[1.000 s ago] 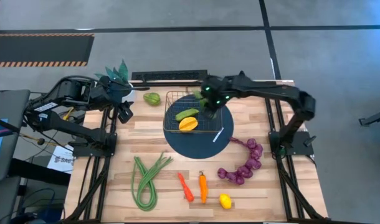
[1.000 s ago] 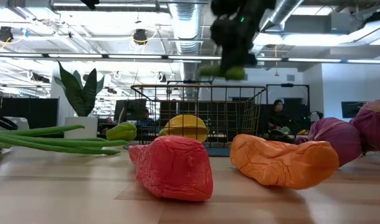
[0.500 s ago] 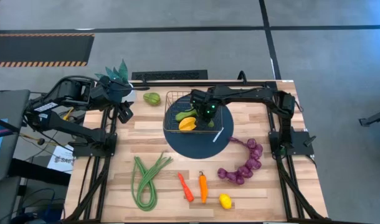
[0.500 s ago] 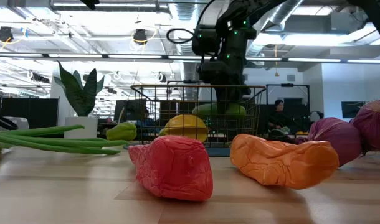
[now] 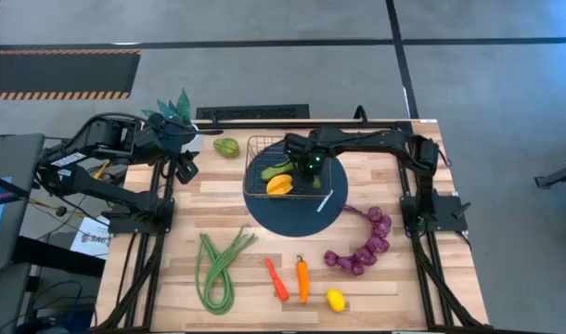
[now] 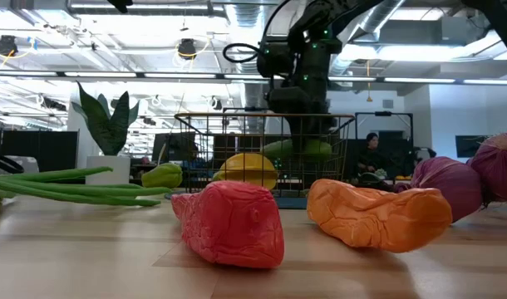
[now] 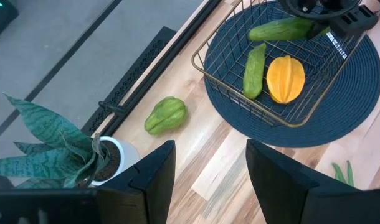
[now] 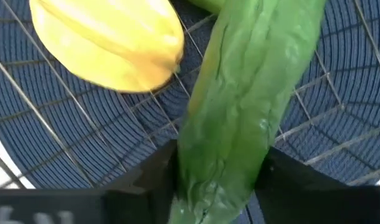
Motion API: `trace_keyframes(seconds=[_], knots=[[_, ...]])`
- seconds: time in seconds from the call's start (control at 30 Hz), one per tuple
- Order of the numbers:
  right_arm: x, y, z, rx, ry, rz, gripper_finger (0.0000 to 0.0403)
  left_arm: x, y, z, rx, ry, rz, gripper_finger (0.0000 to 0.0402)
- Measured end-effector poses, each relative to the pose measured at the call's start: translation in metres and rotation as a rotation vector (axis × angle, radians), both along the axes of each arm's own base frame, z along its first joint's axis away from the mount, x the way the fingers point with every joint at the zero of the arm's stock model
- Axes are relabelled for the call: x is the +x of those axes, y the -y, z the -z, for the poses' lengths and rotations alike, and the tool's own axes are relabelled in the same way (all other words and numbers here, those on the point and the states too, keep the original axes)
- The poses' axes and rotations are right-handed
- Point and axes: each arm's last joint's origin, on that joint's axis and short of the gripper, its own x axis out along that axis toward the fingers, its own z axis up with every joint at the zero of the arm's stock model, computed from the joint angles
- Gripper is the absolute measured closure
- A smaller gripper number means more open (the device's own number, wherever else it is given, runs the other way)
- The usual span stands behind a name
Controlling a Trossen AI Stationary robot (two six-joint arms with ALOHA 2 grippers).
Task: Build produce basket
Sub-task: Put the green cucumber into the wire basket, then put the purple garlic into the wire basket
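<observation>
Since a second ago the right gripper (image 5: pixel 310 165) has dropped into the basket (image 5: pixel 255 181), its fingers astride the cucumber (image 8: pixel 240 106), loosening; left gripper (image 7: pixel 209 180) waits apart, half-open, empty.

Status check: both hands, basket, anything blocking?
Right hand low inside the basket, fingers either side of a green cucumber. Left hand open, waiting by the potted plant. Second cucumber and yellow-orange fruit already in. Nothing blocking.

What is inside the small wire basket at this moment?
Inside the square wire basket lie a yellow-orange ridged fruit and two long green vegetables. The right gripper partly covers the second.
</observation>
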Motion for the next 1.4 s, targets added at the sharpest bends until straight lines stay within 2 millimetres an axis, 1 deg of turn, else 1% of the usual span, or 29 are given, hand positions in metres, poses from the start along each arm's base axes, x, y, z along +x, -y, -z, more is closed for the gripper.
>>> trace_keyframes(seconds=[0.07, 0.17, 0.27, 0.47, 0.57, 0.67, 0.8, 0.87, 0.93, 1.07, 1.17, 1.2, 1.27, 1.3, 1.4], knots=[[0.000, 0.000, 0.000, 0.005, -0.001, 0.019, 0.0165, 0.000, 0.000, 0.000, 0.000, 0.000, 0.000, 0.0219], [0.000, 0.000, 0.000, 0.008, -0.002, 0.030, 0.0150, 0.000, 0.000, 0.000, 0.000, 0.000, 0.000, 0.0219], [0.000, 0.000, 0.000, 0.008, -0.002, 0.033, 0.0157, 0.000, 0.000, 0.000, 0.000, 0.000, 0.001, 0.0219], [0.000, -0.003, -0.002, 0.011, -0.014, 0.026, 0.0194, 0.000, 0.000, 0.000, 0.000, 0.000, 0.001, 0.0219], [-0.002, -0.009, -0.016, 0.026, -0.065, 0.012, 0.0217, 0.000, 0.000, 0.000, -0.001, -0.001, 0.001, 0.0219], [-0.004, -0.020, -0.033, 0.042, -0.130, -0.015, 0.0240, 0.000, 0.000, 0.000, -0.001, -0.001, 0.001, 0.0219], [-0.010, -0.041, -0.067, 0.053, -0.218, -0.076, 0.0263, 0.000, 0.000, 0.000, 0.000, -0.001, 0.002, 0.0219], [-0.015, -0.052, -0.080, 0.019, -0.278, -0.095, 0.0271, 0.000, 0.000, 0.000, 0.004, -0.008, 0.013, 0.0219], [-0.018, -0.062, -0.091, -0.030, -0.254, -0.091, 0.0277, 0.000, 0.000, 0.000, -0.001, -0.013, 0.029, 0.0219], [-0.041, -0.080, -0.126, -0.101, -0.151, 0.009, 0.0280, 0.000, 0.001, 0.000, -0.001, -0.020, 0.049, 0.0219], [-0.067, -0.090, -0.145, -0.128, -0.086, 0.079, 0.0279, 0.000, 0.001, 0.000, -0.002, -0.020, 0.050, 0.0219], [-0.078, -0.094, -0.151, -0.131, -0.064, 0.115, 0.0280, 0.000, 0.001, 0.000, -0.002, -0.020, 0.051, 0.0219], [-0.102, -0.100, -0.155, -0.126, -0.044, 0.164, 0.0280, 0.000, 0.001, 0.000, -0.004, -0.021, 0.052, 0.0219], [-0.112, -0.103, -0.153, -0.120, -0.042, 0.190, 0.0280, 0.000, 0.001, 0.000, -0.006, -0.021, 0.054, 0.0219], [-0.139, -0.112, -0.138, -0.104, -0.061, 0.273, 0.0279, 0.000, 0.001, 0.000, -0.010, -0.023, 0.063, 0.0219]])
